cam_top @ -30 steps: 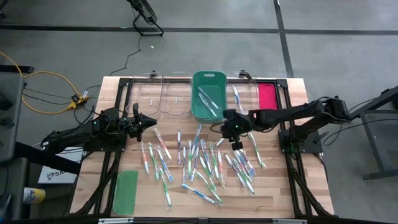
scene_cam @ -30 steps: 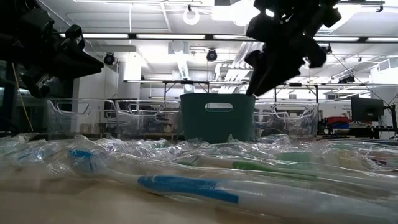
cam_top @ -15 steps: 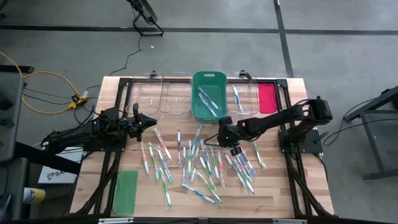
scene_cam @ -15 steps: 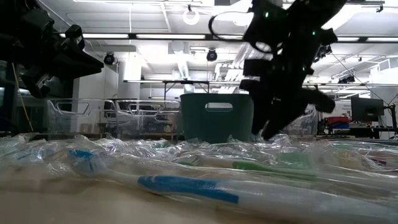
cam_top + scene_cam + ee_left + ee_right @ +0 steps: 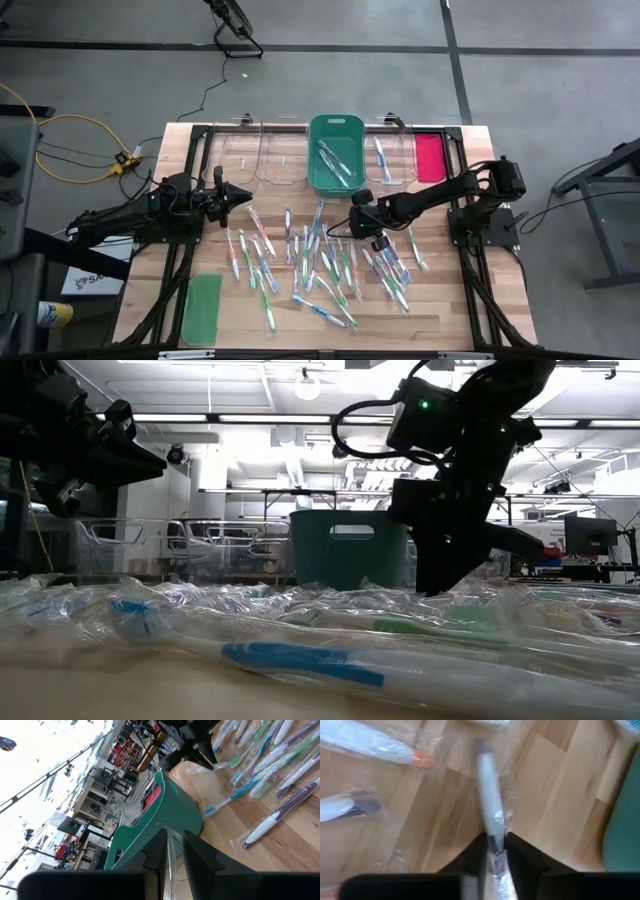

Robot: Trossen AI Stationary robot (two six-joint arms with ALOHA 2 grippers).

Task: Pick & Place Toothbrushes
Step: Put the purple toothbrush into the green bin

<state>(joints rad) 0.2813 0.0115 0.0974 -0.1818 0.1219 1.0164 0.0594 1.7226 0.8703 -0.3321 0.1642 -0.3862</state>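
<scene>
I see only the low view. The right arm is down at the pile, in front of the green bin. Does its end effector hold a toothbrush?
Observer: Yes. In the right wrist view, the right end effector is closed on a wrapped toothbrush with a white handle.
Operator: Is anything inside the green bin?
Observer: From above, the green bin holds a few toothbrushes.
Operator: And the left arm?
Observer: The left end effector waits at the left edge of the pile.
</scene>
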